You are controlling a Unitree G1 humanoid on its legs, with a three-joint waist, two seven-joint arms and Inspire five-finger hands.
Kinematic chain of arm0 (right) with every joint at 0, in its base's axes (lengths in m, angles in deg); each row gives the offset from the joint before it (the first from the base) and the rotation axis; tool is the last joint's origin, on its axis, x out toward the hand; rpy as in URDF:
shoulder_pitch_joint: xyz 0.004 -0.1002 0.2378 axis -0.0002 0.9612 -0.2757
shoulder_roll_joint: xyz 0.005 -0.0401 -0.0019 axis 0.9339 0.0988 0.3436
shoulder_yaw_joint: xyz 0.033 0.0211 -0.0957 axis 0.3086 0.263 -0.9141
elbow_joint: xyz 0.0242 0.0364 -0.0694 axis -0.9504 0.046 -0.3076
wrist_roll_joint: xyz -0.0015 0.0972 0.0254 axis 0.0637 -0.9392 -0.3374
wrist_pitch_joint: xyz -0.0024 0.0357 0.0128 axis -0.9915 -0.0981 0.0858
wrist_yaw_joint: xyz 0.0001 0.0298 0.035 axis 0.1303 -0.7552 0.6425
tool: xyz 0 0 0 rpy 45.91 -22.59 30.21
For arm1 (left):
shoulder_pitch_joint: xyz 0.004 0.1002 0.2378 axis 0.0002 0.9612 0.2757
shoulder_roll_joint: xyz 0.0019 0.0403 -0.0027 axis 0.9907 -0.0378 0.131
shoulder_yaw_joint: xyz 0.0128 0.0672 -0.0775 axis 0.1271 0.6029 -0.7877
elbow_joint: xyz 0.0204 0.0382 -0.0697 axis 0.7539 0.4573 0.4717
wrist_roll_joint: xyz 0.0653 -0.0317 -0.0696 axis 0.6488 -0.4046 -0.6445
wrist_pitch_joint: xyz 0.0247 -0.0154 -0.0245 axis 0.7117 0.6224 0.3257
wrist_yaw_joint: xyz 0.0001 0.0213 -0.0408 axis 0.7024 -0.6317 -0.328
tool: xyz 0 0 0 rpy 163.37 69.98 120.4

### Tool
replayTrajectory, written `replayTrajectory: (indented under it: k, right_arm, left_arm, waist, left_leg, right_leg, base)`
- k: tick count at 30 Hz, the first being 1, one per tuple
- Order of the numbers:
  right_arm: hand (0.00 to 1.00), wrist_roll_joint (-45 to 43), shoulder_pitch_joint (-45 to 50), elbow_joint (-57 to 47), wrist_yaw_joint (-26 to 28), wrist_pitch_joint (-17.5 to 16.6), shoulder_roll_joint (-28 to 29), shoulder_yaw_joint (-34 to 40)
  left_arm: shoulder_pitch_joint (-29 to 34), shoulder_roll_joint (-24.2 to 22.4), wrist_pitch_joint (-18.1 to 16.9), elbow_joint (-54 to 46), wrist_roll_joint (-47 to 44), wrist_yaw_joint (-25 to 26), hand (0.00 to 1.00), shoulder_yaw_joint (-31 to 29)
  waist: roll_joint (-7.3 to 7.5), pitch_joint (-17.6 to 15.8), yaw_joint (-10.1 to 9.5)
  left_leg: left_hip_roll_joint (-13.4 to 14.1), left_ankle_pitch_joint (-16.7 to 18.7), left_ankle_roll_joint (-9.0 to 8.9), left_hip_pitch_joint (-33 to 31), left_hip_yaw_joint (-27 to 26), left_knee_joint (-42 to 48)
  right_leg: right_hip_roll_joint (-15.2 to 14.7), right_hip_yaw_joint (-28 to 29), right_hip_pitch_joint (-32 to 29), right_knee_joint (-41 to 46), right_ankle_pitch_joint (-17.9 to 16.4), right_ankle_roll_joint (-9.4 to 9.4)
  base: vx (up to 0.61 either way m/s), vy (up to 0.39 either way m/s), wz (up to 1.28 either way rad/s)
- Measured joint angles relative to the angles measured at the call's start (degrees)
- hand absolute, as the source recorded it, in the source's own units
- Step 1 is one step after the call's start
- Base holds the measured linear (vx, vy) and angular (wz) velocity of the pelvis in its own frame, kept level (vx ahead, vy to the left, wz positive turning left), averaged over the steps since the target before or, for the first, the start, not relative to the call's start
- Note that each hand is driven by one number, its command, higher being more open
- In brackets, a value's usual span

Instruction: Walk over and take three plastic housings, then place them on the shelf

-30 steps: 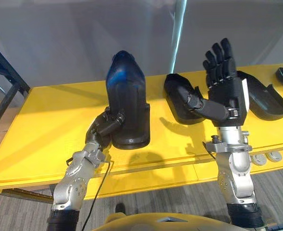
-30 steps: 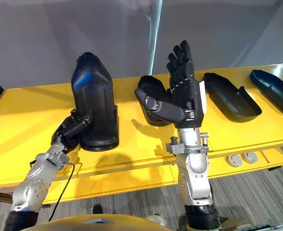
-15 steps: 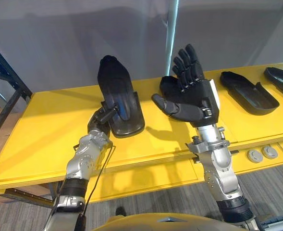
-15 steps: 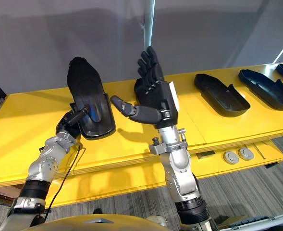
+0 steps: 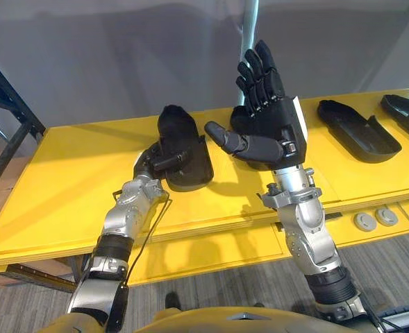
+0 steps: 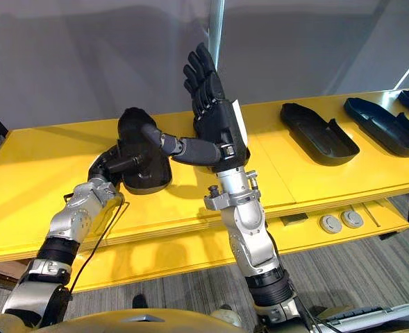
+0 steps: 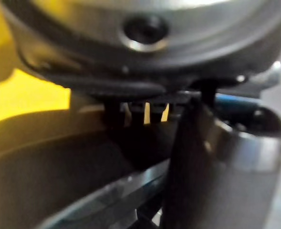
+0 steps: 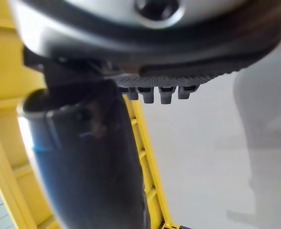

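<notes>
A black plastic housing (image 5: 183,147) lies low over the yellow table (image 5: 65,180), its rounded end pointing away from me. My left hand (image 5: 151,163) is opening at its near rim, with the thumb laid across the edge. The same housing (image 7: 54,167) sits right against that hand in the left wrist view. My right hand (image 5: 268,114) is raised just right of the housing, open, fingers straight up and thumb pointing toward it, holding nothing. Two more black housings (image 5: 360,130) (image 5: 405,112) lie on the table farther right.
A dark blue rack frame (image 5: 6,114) stands at the table's left end. A grey wall runs behind the table. Two round discs (image 5: 374,219) sit on the table's lower front ledge at the right.
The housing in my left hand stood upright a second ago and has tipped down and away toward the table. My right hand has come closer to it. The camera view has shifted too.
</notes>
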State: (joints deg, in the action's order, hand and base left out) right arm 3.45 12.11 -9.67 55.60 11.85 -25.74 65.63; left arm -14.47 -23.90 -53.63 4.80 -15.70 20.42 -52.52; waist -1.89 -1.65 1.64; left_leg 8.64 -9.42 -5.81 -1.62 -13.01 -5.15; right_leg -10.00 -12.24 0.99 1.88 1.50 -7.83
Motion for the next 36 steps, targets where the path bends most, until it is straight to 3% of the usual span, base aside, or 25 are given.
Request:
replayTrajectory:
  k: [5, 9, 15, 20, 23, 27, 29, 30, 36]
  right_arm:
    - [1.0, 0.0, 0.0, -0.2, 0.1, 0.6, 0.0, -1.4]
    - [1.0, -0.2, 0.1, -0.8, 0.1, 1.0, 0.0, -1.7]
    - [1.0, -0.5, 0.1, -2.1, 0.1, 1.3, 0.0, -1.8]
    - [1.0, -0.9, 0.7, -2.3, 0.0, 1.3, 0.1, -2.9]
    - [1.0, -0.9, 1.9, -3.1, 0.0, 1.3, 0.2, -4.2]
    - [1.0, -0.9, 4.1, -4.0, -0.2, 1.3, 0.3, -5.5]
    - [1.0, -0.9, 4.6, -4.7, -0.2, 1.3, 0.6, -5.6]
    - [1.0, -0.9, 5.7, -5.7, -0.1, 1.3, 0.8, -5.6]
    - [1.0, -0.8, 6.2, -5.7, 0.2, 1.3, 2.4, -5.4]
  left_arm:
    - [-2.0, 0.0, 0.6, 1.8, 3.3, 1.1, 1.0, 0.1]
    - [-4.1, 0.6, 1.8, 3.0, 11.9, 4.2, 1.0, -0.2]
    - [-4.7, 3.4, 2.8, 3.1, 22.8, 2.9, 1.0, -0.1]
    - [-5.1, 5.2, 6.0, 1.4, 35.4, 3.6, 1.0, 1.5]
    - [-5.1, 7.2, 6.9, 0.2, 38.3, 3.9, 1.0, 1.7]
    - [-5.3, 9.3, 5.7, -2.1, 36.6, 7.4, 1.0, 1.7]
    - [-5.2, 10.0, 3.2, -4.3, 32.1, 8.8, 1.0, 1.6]
    - [-5.1, 10.0, 1.1, -9.1, 24.0, 8.4, 1.0, 1.5]
    - [-3.6, 7.8, -7.7, -26.2, 9.5, 8.6, 1.0, 1.6]
  waist:
    - [-0.4, -0.3, 0.19]
    - [-1.01, -0.6, 0.19]
    - [-1.08, -0.7, 0.13]
    - [-1.48, -1.0, 0.2]
    - [-2.0, -1.3, 0.07]
    - [-2.14, -1.5, -0.21]
    - [-2.13, -1.5, -0.18]
    - [-2.07, -1.5, -0.36]
    - [-1.95, -1.6, 0.04]
  left_leg:
    - [0.2, 0.0, 0.15, 0.0, -0.1, 0.0]
    - [0.3, 0.0, 0.17, 0.0, -0.6, 0.0]
    - [0.2, 0.0, -0.11, 0.0, -0.7, 0.0]
    - [0.2, 0.3, -0.36, 0.2, -0.8, 0.0]
    - [0.3, 0.8, 0.02, 0.4, -1.3, 0.0]
    - [0.6, 0.9, -0.04, 1.3, -2.7, 0.0]
    - [0.9, 0.8, -0.03, 1.3, -3.4, 0.0]
    - [1.0, 0.5, 0.08, 1.2, -4.1, 0.0]
    - [0.9, -0.1, 0.0, 2.2, -4.1, 0.0]
  right_leg:
    - [0.1, 0.0, 0.0, 0.0, -0.1, 0.03]
    - [0.1, 0.1, -0.1, -0.1, -0.1, -0.01]
    - [0.1, 0.0, 0.0, 0.0, 0.2, 0.0]
    - [0.1, 0.0, 0.1, 0.1, 0.1, 0.1]
    - [0.0, -0.1, 0.3, 0.2, 0.1, 0.13]
    - [0.0, -0.3, 1.5, 0.2, -0.2, 0.35]
    - [0.0, -0.6, 1.5, 0.2, -0.2, 0.38]
    - [0.0, -1.0, 1.6, 0.2, -0.3, 0.51]
    - [-0.1, -1.0, 2.5, 0.2, -0.6, 0.53]
  base:
    - [-0.01, -0.001, 0.0]
    - [0.0, 0.0, 0.0]
    - [0.03, -0.004, 0.0]
    - [0.0, 0.0, 0.0]
    - [0.0, 0.0, 0.0]
    - [0.0, -0.001, 0.03]
    - [0.0, -0.002, 0.09]
    - [0.01, 0.0, 0.11]
    - [0.0, -0.001, 0.01]
